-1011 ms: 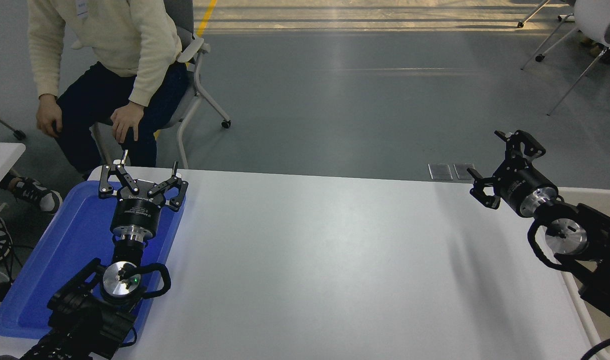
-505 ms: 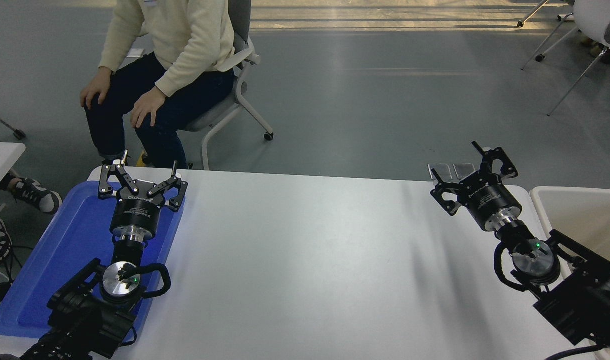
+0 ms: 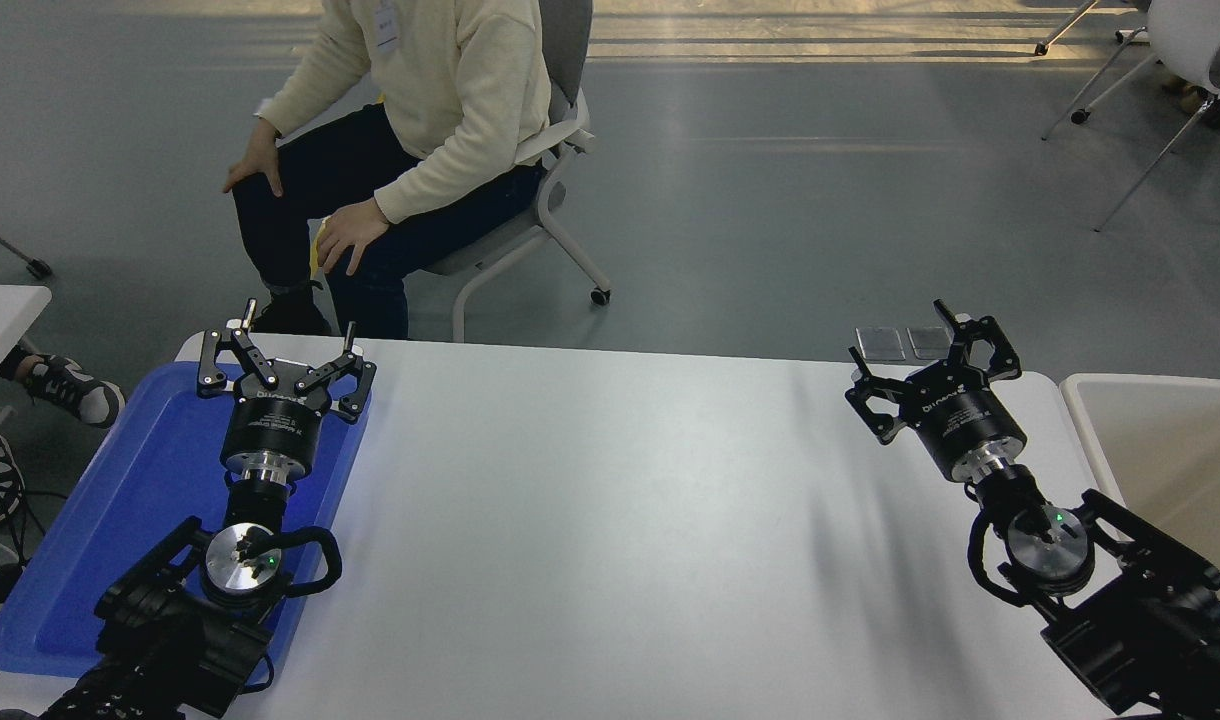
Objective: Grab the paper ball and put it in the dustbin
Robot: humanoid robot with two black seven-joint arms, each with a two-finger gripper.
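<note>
Beside the right gripper [image 3: 920, 362], the dustbin [image 3: 1080, 410] runs lengthwise toward the camera.

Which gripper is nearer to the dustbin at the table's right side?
The right gripper. It hangs over the table's far right corner, just left of the dustbin. The left gripper is parked over the blue tray, across the table.

Bright, even overhead light; soft streaked shadows on the white table [image 3: 610, 520]; sharp focus throughout.
</note>
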